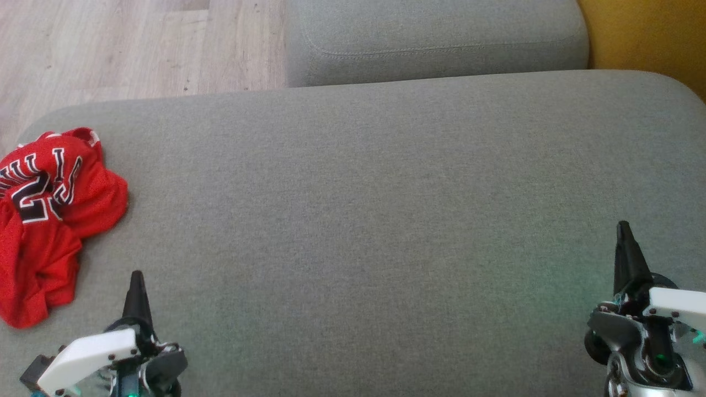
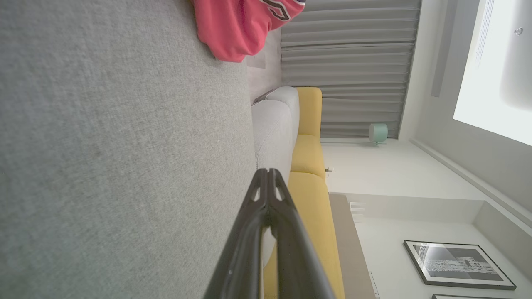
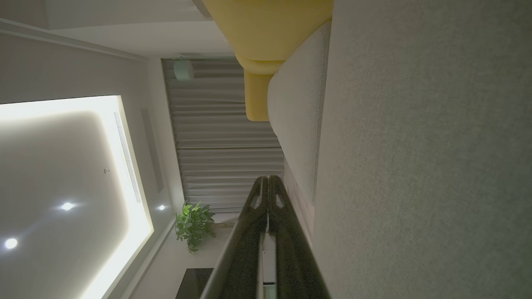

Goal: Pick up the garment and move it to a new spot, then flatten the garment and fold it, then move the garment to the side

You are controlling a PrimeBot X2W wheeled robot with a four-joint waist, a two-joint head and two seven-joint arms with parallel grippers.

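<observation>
The red garment (image 1: 55,237), lying at the left end of the grey cushion (image 1: 386,220), runs off the head view's left edge, its crumpled lettering folded in on itself and only partly readable, while the left wrist view's top edge cuts it down to one fold.
</observation>
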